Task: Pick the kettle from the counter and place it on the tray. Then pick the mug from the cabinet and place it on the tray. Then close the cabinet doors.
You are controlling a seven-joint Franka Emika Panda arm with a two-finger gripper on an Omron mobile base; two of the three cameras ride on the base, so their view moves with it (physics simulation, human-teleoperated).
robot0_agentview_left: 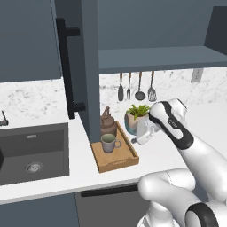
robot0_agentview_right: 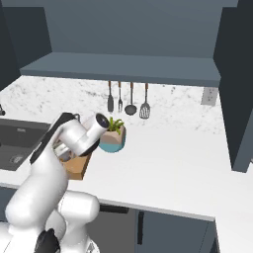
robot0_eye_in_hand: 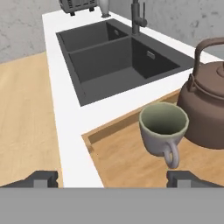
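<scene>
left base view: the tray (robot0_agentview_left: 116,161) lies on the counter (robot0_agentview_left: 53,181) just right of the sink (robot0_agentview_left: 33,153), with the kettle (robot0_agentview_left: 107,123) at its far end and the mug (robot0_agentview_left: 109,142) in front of it. the gripper (robot0_agentview_left: 138,139) hangs beside the tray's right rim, near the plant pot (robot0_agentview_left: 135,116). one cabinet door (robot0_agentview_left: 73,57) stands open.

right base view: the arm hides most of the tray (robot0_agentview_right: 76,168); the cabinet (robot0_agentview_right: 123,66) shelf is bare.

hand view: the fingertips (robot0_eye_in_hand: 41,179) stand wide apart, holding nothing, with the mug (robot0_eye_in_hand: 162,127) upright on the tray (robot0_eye_in_hand: 127,164), beside the kettle (robot0_eye_in_hand: 208,105).
</scene>
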